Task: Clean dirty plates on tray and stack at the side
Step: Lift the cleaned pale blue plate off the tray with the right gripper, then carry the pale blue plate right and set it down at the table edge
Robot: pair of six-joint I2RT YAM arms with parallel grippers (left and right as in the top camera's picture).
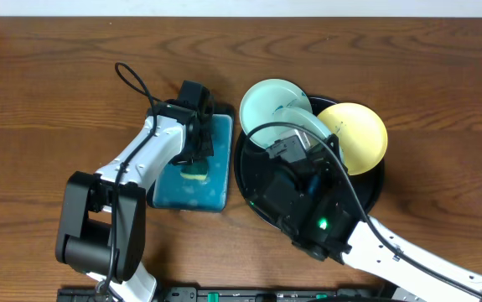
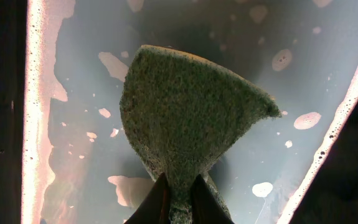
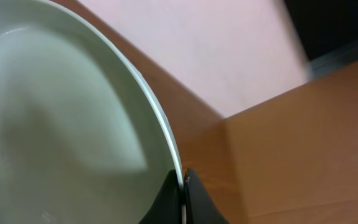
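I had the left gripper [image 2: 177, 186] pinched shut on the sponge [image 2: 185, 118] over the soapy teal basin [image 1: 217, 191], evidently to wet it, while the right gripper [image 3: 182, 186] clamped a mint plate [image 3: 54, 93] by its rim, tilted above the black tray [image 1: 375, 191].

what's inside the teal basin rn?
A green scouring sponge, pinched by the left claw, over pale liquid with foam patches. The basin floor beneath the sponge is covered; overhead, the left arm hides the far end.
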